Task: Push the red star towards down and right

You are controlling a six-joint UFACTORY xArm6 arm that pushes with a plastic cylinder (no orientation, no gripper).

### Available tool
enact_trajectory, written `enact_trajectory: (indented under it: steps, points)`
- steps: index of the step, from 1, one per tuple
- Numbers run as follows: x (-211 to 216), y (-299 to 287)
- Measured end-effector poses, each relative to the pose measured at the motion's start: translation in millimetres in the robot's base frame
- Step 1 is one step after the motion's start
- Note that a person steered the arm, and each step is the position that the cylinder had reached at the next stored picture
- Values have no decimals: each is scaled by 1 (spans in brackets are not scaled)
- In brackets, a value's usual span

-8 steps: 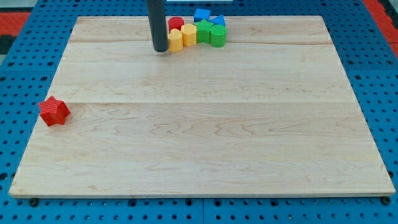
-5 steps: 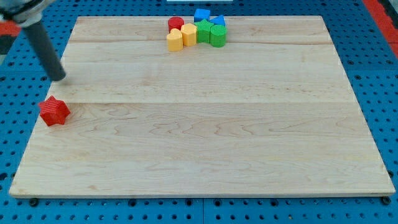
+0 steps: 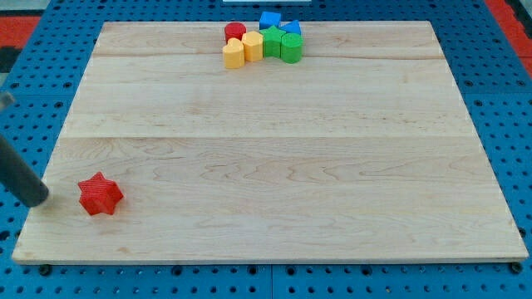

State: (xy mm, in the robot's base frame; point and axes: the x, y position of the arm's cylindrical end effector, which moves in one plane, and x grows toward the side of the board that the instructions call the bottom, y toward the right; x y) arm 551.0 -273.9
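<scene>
Now the red star (image 3: 100, 194) lies flat on the wooden counter (image 3: 274, 158), near its lower left corner, a little in from the view's left edge and not far above the bottom edge. My tip (image 3: 37, 199) stands just to the view's left of the star, at about the same height in the view, with a narrow strip of bare wood between the two, so they are apart and not touching. The dark rod leans up and away towards the view's left edge. This arm carries no jaws, only the rod, so nothing is held.

Well apart from the star, at the view's top edge of the counter and slightly left of centre, the other blocks sit bunched together. A red cylinder (image 3: 234, 32) and two yellow blocks (image 3: 243, 49) form the left side of the cluster, two green blocks (image 3: 282, 44) the right side, and two blue blocks (image 3: 277, 22) lie behind them at the very edge.
</scene>
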Motion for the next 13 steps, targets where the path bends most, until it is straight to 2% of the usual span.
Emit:
enact_trajectory:
  steps: [2, 3, 6, 8, 9, 10, 13]
  points:
    - [-3, 73]
    - [-17, 75]
    - [-62, 155]
    - [-62, 271]
    - [-39, 316]
    - [-5, 351]
    - [-4, 403]
